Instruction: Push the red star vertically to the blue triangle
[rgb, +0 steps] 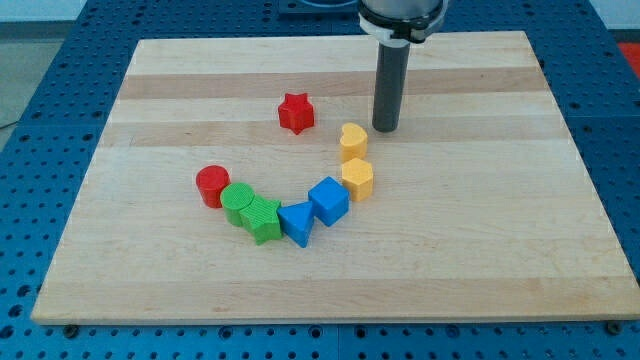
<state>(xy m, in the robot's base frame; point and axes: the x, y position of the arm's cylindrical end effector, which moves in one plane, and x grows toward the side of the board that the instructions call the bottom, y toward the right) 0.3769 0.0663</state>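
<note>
**Red star not yet pushed; tip stands off to its right**

You see the wooden board (150, 80) filling the frame, my tip (385, 128) planted upper centre-right, touching no block (a bare rod, nothing to open or close). The red star (296, 112) sits upper centre, to the left of the tip and slightly above it, well apart from the blue triangle (298, 222), which lies almost straight below at lower centre. The whole downward push looks undone; I judge the tip must first get round above the star.
</note>
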